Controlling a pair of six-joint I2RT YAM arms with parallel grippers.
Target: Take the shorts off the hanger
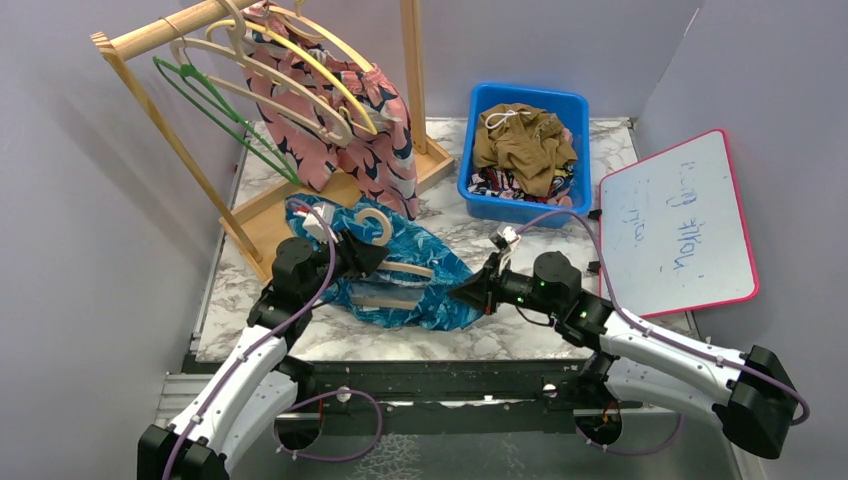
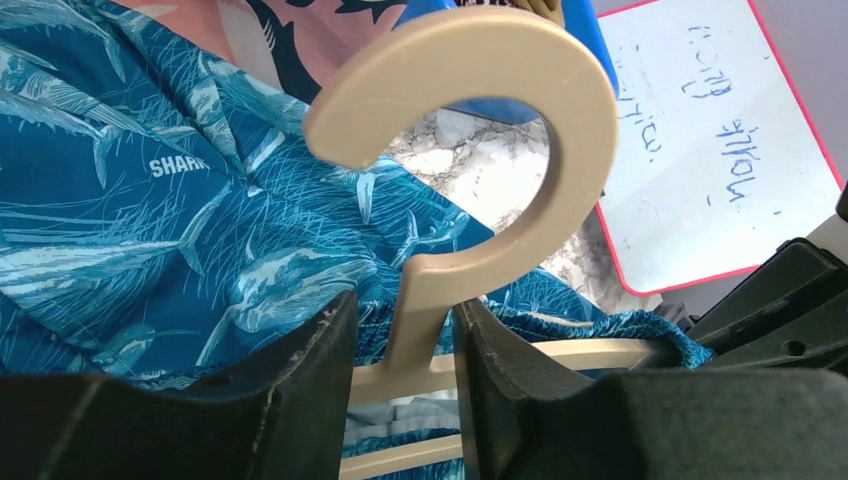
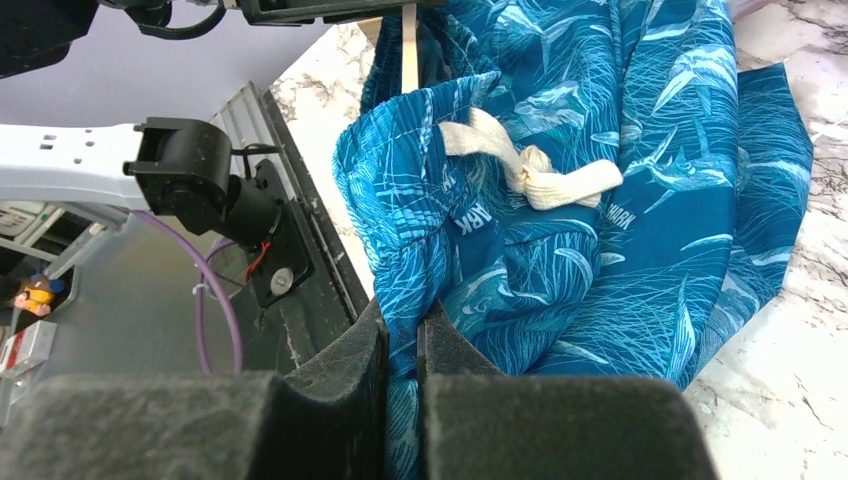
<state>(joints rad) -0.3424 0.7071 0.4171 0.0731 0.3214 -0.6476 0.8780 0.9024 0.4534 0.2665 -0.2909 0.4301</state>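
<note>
Teal patterned shorts lie crumpled on the marble table, still on a tan plastic hanger. In the left wrist view the hanger's hook rises over the shorts. My left gripper straddles the hanger's neck: its right finger touches it and a gap shows at its left finger. My right gripper is shut on a fold of the shorts at their near right edge, below the knotted white drawstring. In the top view the grippers sit at left and right of the shorts.
A wooden rack at the back left carries pink navy-blotched shorts, several bare hangers and a green one. A blue bin of clothes stands behind the shorts. A pink-framed whiteboard lies at the right.
</note>
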